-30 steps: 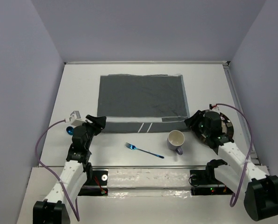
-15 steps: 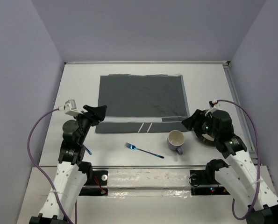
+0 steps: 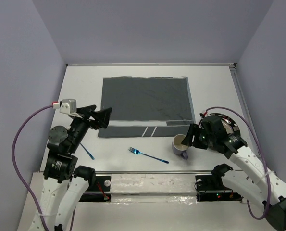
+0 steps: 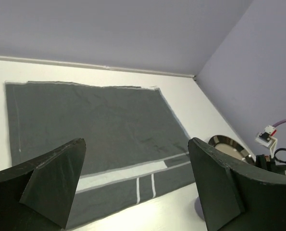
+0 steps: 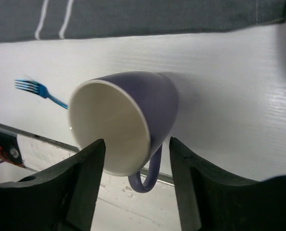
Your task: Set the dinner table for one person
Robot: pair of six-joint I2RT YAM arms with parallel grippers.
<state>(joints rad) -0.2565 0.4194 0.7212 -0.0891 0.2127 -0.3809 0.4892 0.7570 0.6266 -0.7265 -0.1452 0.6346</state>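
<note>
Both arms have shifted over the last second. The left gripper (image 3: pixel 103 118) has risen off the tabletop and swung toward the near-left corner of the placemat (image 3: pixel 145 101), its jaws widening as it went. They now stand fully apart with nothing between them. A slim blue utensil (image 3: pixel 87 150) lies on the bare surface below it; which kind is too small to tell. The right gripper (image 3: pixel 191 136) has left the dark plate (image 3: pixel 230 121) and come across to the purple mug (image 3: pixel 181 144). Its jaws are partly spread to either side of the mug's near rim. They do not look clamped on it, and contact cannot be told.

The dinner table (image 3: pixel 80 91) carries everything, but by my reading the setting is barely begun. The placemat lies flat in the middle and is bare. The blue fork (image 3: pixel 148 155) and the mug sit on the white surface just in front of the mat. The plate is off its right edge and the blue utensil off its near-left corner. Moving the plate onto the mat, then arranging cutlery and mug around it, all appears still to be done.
</note>
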